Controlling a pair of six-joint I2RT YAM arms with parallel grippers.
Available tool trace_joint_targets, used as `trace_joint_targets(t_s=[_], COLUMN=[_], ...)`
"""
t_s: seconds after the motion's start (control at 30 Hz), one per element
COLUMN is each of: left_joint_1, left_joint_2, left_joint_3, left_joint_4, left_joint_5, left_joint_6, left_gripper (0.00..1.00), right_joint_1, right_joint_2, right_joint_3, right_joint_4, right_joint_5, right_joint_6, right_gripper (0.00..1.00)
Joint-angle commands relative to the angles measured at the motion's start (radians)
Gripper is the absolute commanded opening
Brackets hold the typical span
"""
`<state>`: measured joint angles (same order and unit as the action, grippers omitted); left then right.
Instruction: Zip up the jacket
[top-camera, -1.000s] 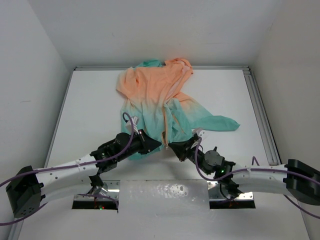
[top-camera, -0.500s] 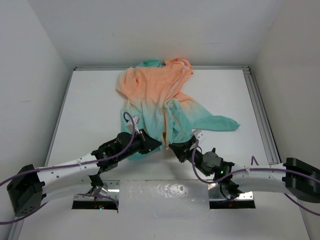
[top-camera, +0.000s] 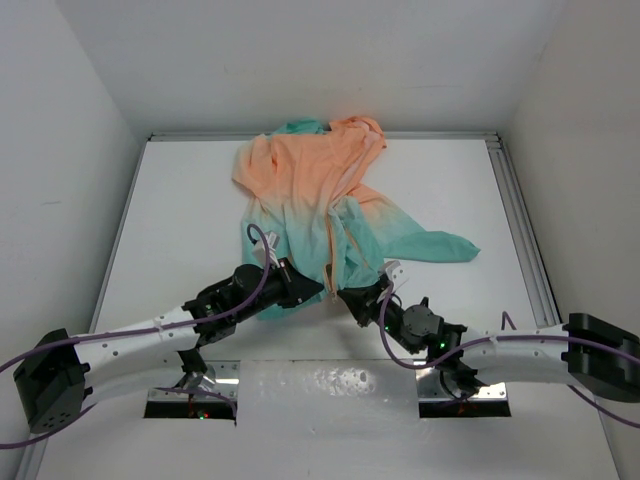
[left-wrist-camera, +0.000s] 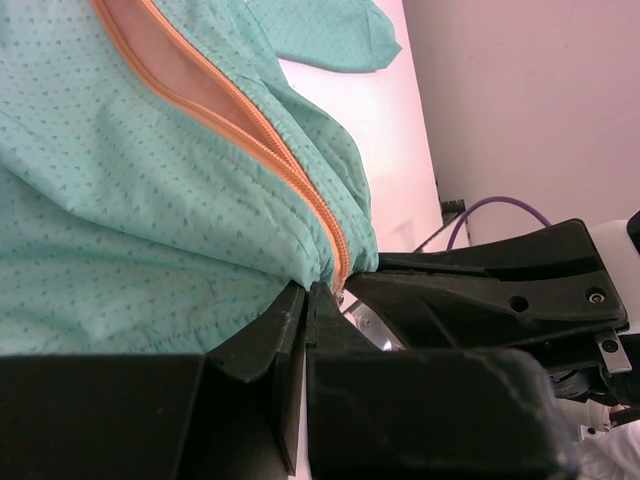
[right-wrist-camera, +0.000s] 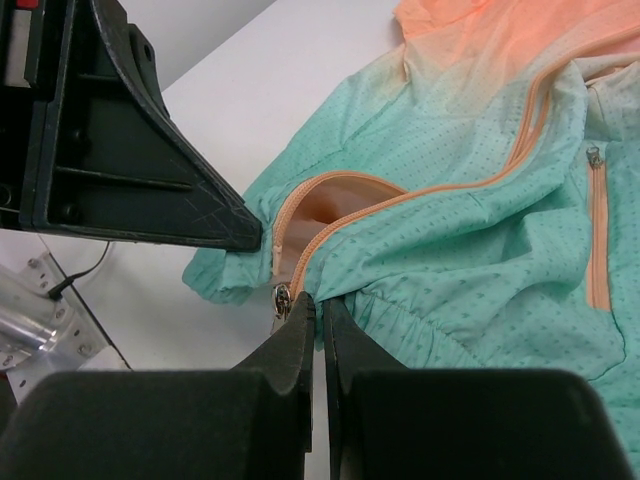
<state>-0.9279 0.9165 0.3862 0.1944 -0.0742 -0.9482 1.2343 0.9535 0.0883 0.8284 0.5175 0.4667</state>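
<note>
The jacket (top-camera: 315, 190) lies spread on the white table, peach-orange at the far end and teal-green toward me, its orange zipper (top-camera: 331, 245) open down the middle. My left gripper (top-camera: 318, 288) is shut on the teal hem (left-wrist-camera: 280, 255) at the bottom of the left zipper edge. My right gripper (top-camera: 343, 296) is shut on the hem (right-wrist-camera: 400, 320) at the bottom of the right zipper edge (right-wrist-camera: 430, 195). The metal zipper slider (right-wrist-camera: 283, 299) hangs just left of my right fingers (right-wrist-camera: 298, 325). The two grippers nearly touch.
A teal sleeve (top-camera: 440, 245) stretches to the right. A metal rail (top-camera: 520, 215) runs along the table's right side, and white walls enclose the table. A clear plate (top-camera: 330, 390) sits between the arm bases at the near edge.
My right gripper has held still with the hem in it. The left gripper has barely moved.
</note>
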Motion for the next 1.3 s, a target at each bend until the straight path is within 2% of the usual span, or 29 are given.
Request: trace_joint_targets(t_s=[0.0, 1.27], left_joint_1=[0.009, 0.009], left_joint_2=[-0.001, 0.012], left_joint_3=[0.006, -0.015], left_joint_4=[0.053, 0.066], left_joint_5=[0.008, 0.01], left_joint_6=[-0.004, -0.014], left_gripper=[0.0, 0.0], right_joint_1=[0.01, 0.022], right_joint_2=[0.004, 0.001], right_joint_3=[0.031, 0.054], right_joint_4=[0.052, 0.078], right_joint_5=[0.016, 0.03], right_joint_6=[-0.019, -0.063], right_gripper=[0.0, 0.0])
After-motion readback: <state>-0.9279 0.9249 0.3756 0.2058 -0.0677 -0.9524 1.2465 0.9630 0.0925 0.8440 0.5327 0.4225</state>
